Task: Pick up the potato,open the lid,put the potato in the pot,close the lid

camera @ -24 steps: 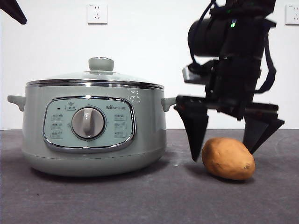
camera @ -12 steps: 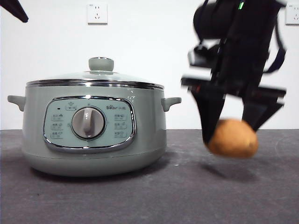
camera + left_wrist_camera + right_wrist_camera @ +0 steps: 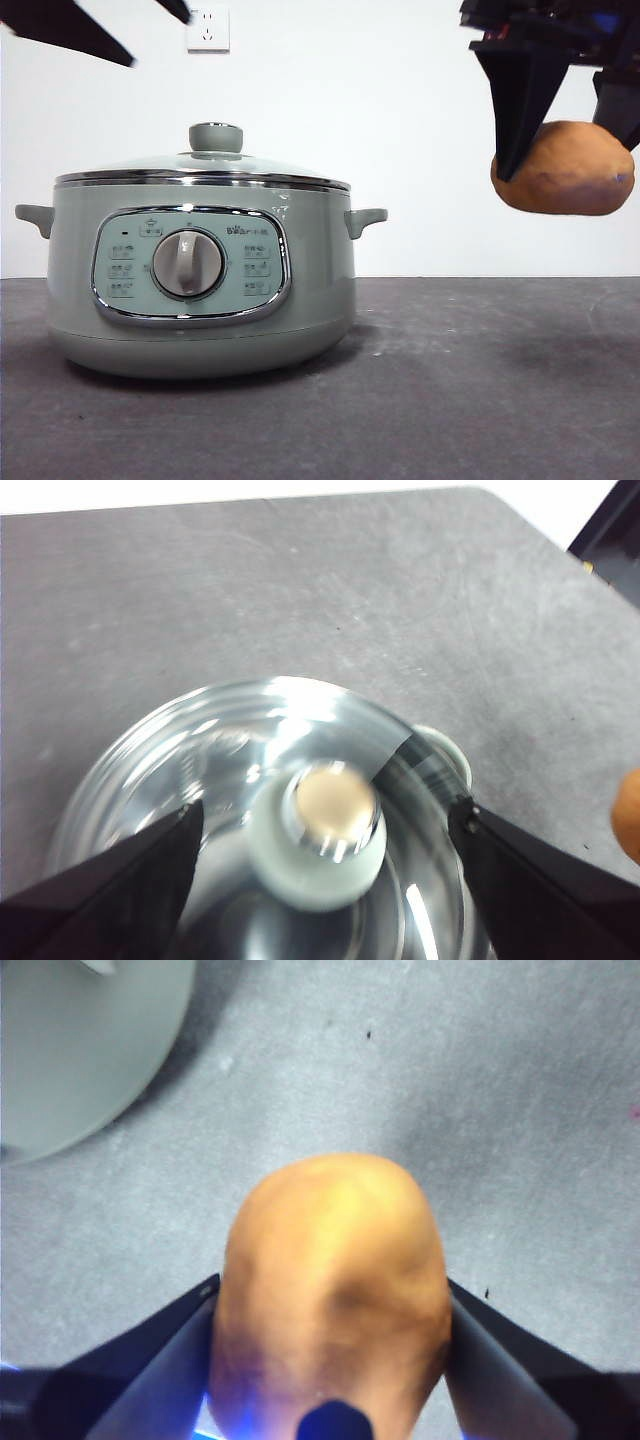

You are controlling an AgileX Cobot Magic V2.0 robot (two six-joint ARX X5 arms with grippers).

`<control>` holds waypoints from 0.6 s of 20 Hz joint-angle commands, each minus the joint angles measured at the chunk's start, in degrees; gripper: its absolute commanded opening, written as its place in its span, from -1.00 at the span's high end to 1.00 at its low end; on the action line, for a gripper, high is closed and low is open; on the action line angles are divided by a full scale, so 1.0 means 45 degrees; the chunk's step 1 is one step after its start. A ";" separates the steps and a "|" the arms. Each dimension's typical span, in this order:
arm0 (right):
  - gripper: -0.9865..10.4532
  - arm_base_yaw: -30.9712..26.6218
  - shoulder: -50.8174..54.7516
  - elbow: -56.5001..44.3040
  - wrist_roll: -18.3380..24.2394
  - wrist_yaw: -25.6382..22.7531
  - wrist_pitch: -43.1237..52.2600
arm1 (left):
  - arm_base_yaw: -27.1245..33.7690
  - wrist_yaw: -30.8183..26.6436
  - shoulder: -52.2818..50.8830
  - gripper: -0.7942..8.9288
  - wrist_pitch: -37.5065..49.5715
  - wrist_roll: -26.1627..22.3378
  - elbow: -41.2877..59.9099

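While the potato (image 3: 565, 168) hangs clear of the counter (image 3: 450, 400) at the upper right of the front view, the right tool (image 3: 568, 110) has it pinched between both jaws, which press its two flanks; the right wrist view shows the potato (image 3: 335, 1280) filling the gap between those jaws, with grey counter (image 3: 480, 1080) below and a curve of the pot (image 3: 80, 1050) at the upper left of that frame. The pot (image 3: 200, 270) stands at left centre of the front view, well apart from the potato, and the lid (image 3: 205, 165) sits closed on it, its knob (image 3: 216, 136) upright.

Above the lid, the left tool (image 3: 325, 845) is spread wide with nothing in it, its jaws either side of the knob (image 3: 318, 835) but not touching it; in the front view it shows only as dark tips at the upper left.

By my judgement the step in hand is opening the lid. To do it well, the left tool should drop squarely until its jaws bracket the knob's stem, close firmly, then lift straight up so the chrome rim clears the pot without scraping. The right tool should hold its height meanwhile and keep even pressure on the potato, whose rounded skin could slip.
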State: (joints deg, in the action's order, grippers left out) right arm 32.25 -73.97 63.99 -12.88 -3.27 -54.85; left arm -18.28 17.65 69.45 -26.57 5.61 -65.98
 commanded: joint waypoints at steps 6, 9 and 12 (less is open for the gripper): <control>0.83 -0.0010 0.0083 0.0010 -0.0024 -0.0063 -0.0136 | -0.1744 -0.2215 0.2555 -0.01 0.0967 -0.0437 -0.0209; 0.83 -0.0010 0.0083 0.0010 -0.0024 -0.0063 -0.0131 | -0.2055 -0.2939 0.2968 0.00 0.1005 -0.0646 -0.0209; 0.83 -0.0010 0.0083 0.0010 -0.0024 -0.0063 -0.0131 | -0.2084 -0.3036 0.2982 0.04 0.1035 -0.0641 -0.0209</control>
State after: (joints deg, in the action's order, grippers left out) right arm 32.23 -73.52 63.99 -12.86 -3.27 -55.64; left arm -27.46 3.99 82.65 -22.33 3.42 -67.07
